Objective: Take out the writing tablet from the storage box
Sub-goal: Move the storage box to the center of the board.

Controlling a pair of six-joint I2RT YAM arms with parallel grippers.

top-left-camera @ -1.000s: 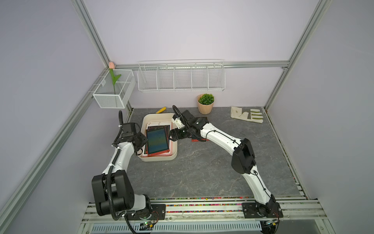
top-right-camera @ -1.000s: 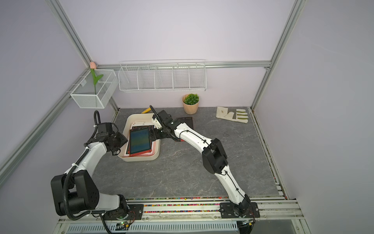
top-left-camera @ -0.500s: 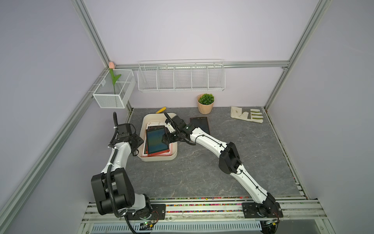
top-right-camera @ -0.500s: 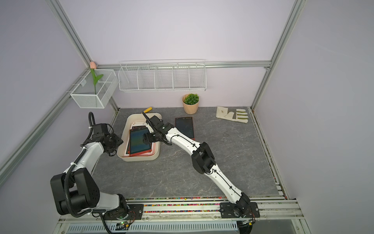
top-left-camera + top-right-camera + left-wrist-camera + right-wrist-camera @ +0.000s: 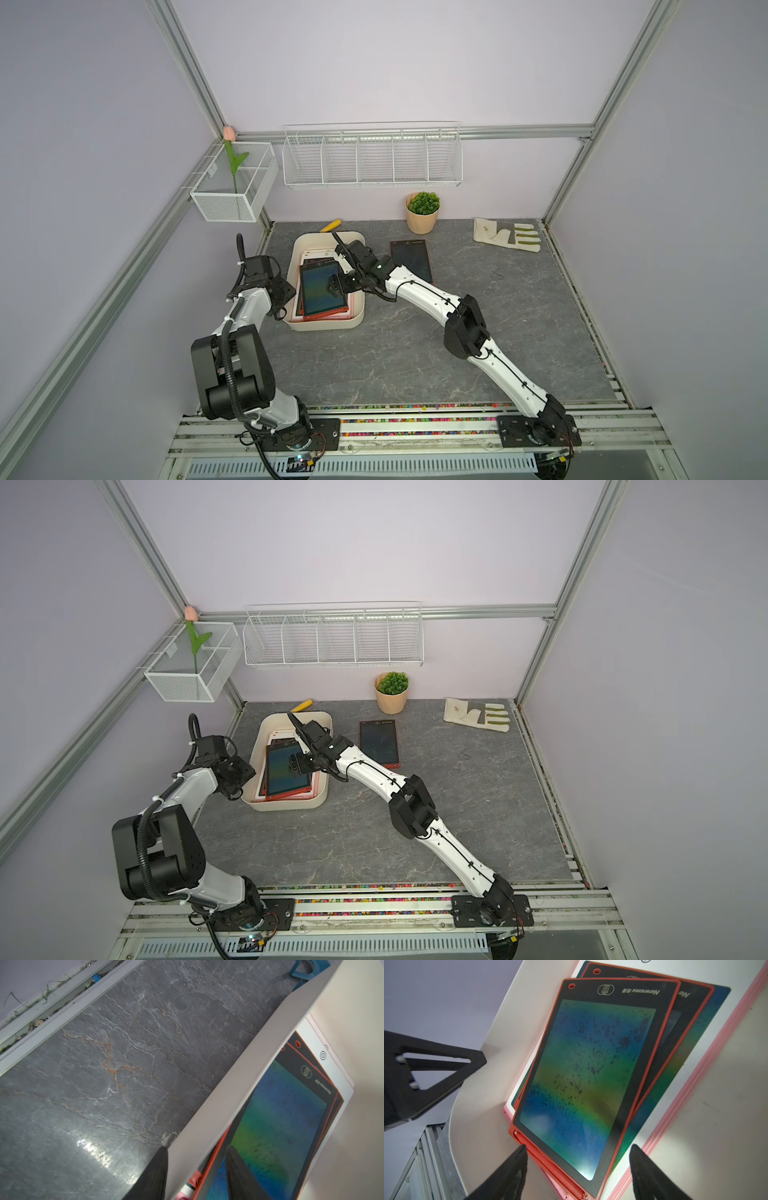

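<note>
Currently storage box (image 5: 328, 327) wall straddled by left gripper (image 5: 195, 1169) jaws, grip unclear; right gripper (image 5: 578, 1169) jaws apart, to be closed squarely on top writing tablet (image 5: 589, 1076) edge.

"newsmy" beside a brush icon on the top red-framed writing tablet (image 5: 593, 1076)

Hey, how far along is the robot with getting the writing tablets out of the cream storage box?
Done: one red-framed writing tablet lies flat on the grey table. In hand: the open right gripper hovers over the top red-framed tablet; the left gripper straddles the cream plastic storage box wall. Left: several stacked tablets.
</note>
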